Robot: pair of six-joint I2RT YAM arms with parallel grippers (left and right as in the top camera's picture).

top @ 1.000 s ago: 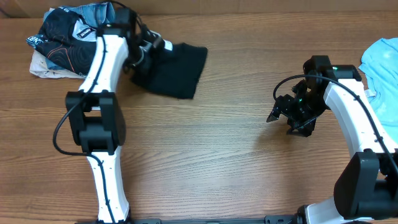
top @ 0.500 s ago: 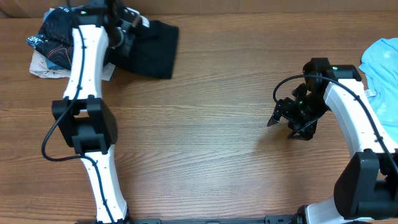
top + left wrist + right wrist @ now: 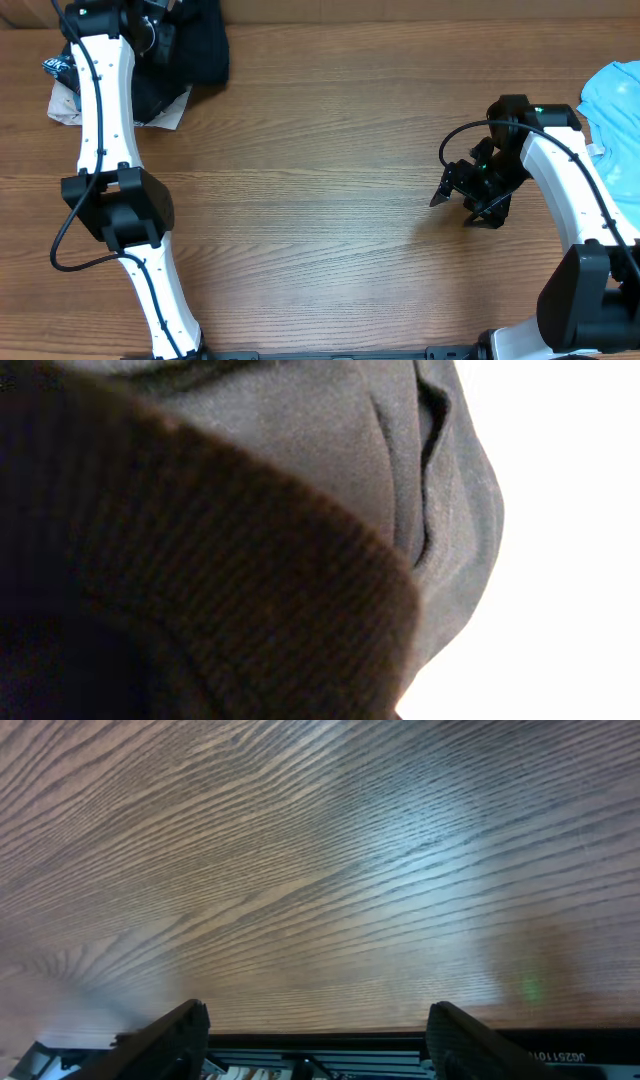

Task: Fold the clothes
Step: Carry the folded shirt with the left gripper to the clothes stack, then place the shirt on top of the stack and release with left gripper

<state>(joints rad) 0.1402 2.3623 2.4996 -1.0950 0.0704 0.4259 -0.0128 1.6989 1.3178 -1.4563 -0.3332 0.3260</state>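
Observation:
The folded black shirt [image 3: 190, 50] hangs from my left gripper [image 3: 160, 22] at the table's far left corner, over a pile of other garments. Dark fabric [image 3: 300, 490] fills the left wrist view and hides the jaws. The shirt moves with the gripper, so the gripper is shut on it. The light blue T-shirt [image 3: 615, 100] lies at the right edge of the table. My right gripper [image 3: 466, 197] is open and empty, low over bare wood, left of the blue T-shirt; in the right wrist view [image 3: 315, 1012] nothing is between its fingers.
A pile of patterned and white garments [image 3: 62, 95] lies at the far left under and beside the left arm. The wooden table [image 3: 320, 200] stretches between the two arms.
My left gripper has carried the black shirt leftward and toward the far edge, over the pile of garments. The right arm has barely moved.

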